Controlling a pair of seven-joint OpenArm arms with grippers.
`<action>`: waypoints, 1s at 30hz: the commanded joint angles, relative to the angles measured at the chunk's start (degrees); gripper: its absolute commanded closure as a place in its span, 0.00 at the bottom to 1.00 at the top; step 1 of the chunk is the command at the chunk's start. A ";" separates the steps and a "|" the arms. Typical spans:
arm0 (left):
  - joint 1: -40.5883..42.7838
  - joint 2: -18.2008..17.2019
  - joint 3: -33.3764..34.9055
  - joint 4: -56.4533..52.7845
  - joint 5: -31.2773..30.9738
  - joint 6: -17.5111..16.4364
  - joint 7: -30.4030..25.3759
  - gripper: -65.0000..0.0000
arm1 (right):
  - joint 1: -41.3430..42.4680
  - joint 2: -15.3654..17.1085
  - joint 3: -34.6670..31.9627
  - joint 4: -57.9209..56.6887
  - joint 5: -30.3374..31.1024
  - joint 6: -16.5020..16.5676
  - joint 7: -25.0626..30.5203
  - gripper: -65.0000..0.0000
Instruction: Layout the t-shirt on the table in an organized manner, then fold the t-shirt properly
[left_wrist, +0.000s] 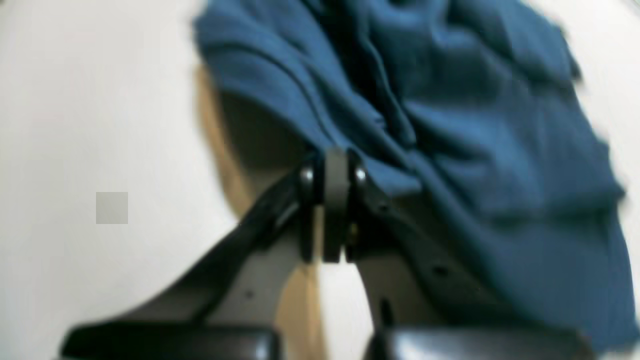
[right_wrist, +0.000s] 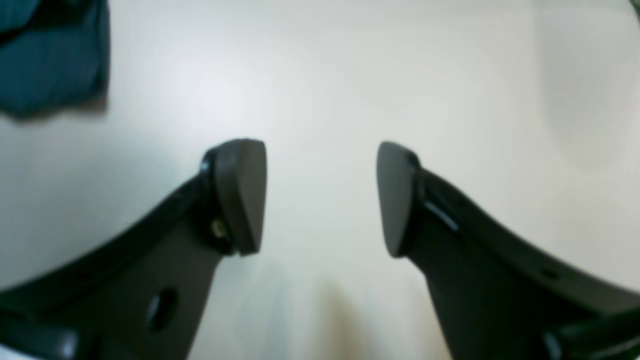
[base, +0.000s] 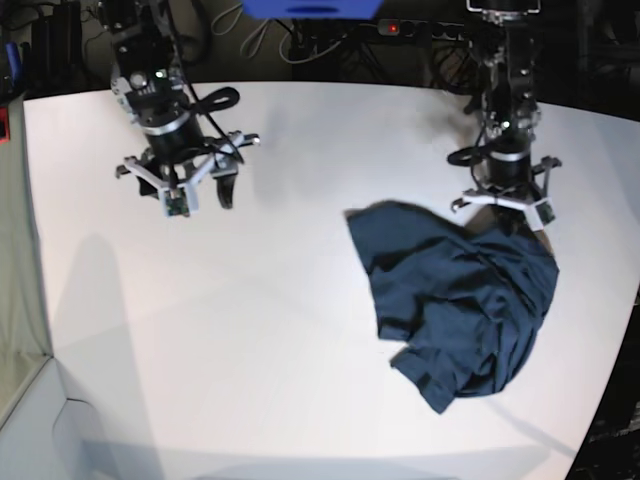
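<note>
Left wrist view: the left gripper (left_wrist: 334, 165) has its jaws pinched tight on a raised edge of the t-shirt (left_wrist: 450, 125), seemingly to drag the crumpled cloth out flat.

Right wrist view: the right gripper (right_wrist: 320, 197) hangs over bare counter (right_wrist: 320, 75) with jaws wide and nothing in them, apparently waiting its turn; a blue corner of the shirt shows far off.

Base view: the garment lies bunched near the counter's right edge, under the left arm, well apart from the right gripper.
</note>
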 joint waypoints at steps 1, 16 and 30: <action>1.28 -0.24 -0.95 1.73 0.21 0.04 -1.07 1.00 | 0.96 -0.32 -1.29 1.07 0.21 0.07 0.35 0.45; 7.43 0.12 -5.69 -1.52 0.12 -0.05 -1.07 1.00 | 5.80 -8.58 -25.46 -8.87 0.21 -0.01 -5.54 0.45; 8.14 0.12 -5.61 -2.05 0.12 -0.05 -1.07 1.00 | 7.91 -10.43 -28.89 -19.77 0.21 -0.19 -0.97 0.45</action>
